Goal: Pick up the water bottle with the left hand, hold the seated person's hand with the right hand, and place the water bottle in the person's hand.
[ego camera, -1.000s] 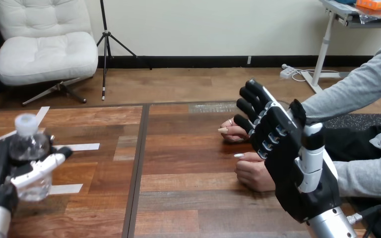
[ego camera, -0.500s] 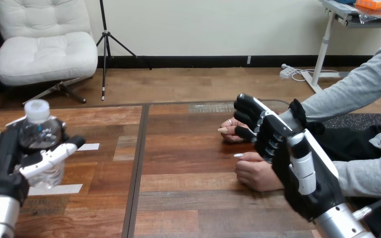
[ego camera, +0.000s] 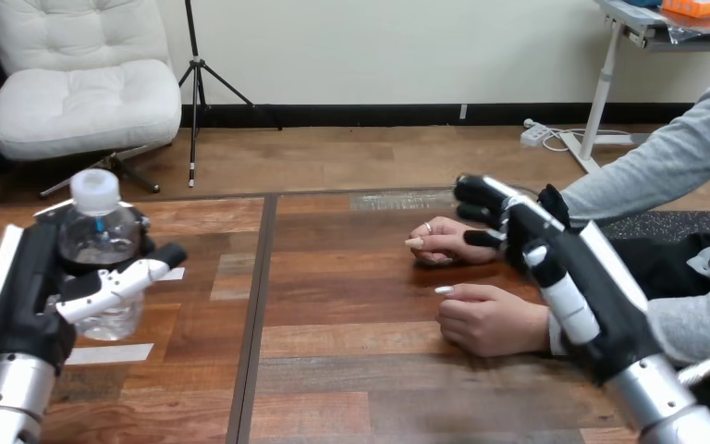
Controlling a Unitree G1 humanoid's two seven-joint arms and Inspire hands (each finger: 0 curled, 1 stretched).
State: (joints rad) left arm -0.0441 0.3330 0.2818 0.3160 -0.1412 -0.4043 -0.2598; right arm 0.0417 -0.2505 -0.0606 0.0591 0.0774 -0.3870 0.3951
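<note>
**Bottle handoff, grip notes**

Bottle (ego camera: 102, 242) is at about 9 o'clock in the head view, upright with its white cap on. The left hand (ego camera: 23, 296) has thumb and fingers curled round its body. The base is clear of the table (ego camera: 351, 370).

Over at 3 o'clock the person's two hands lie on the wood. The far hand (ego camera: 444, 242) and the near hand (ego camera: 485, 319) are both loosely curled. The right hand (ego camera: 601, 296) is over them, its front end by the far hand's wrist. It doesn't actually have hold of anything.

Handling, my guess: it's clear thin plastic with water in it, so it has a bit of weight, and the wall will dent if squeezed hard. The sides are smooth – slippery-ish, so it could twist in the grip. The cap's on, so a tilt shouldn't spill.

Taking it round the middle, below the shoulder, looks right to me since that's close to the weight. For the handoff I'd leave the lower half or the top free so the person has somewhere to grab. Neither of their palms faces up yet – that needs sorting first.
</note>
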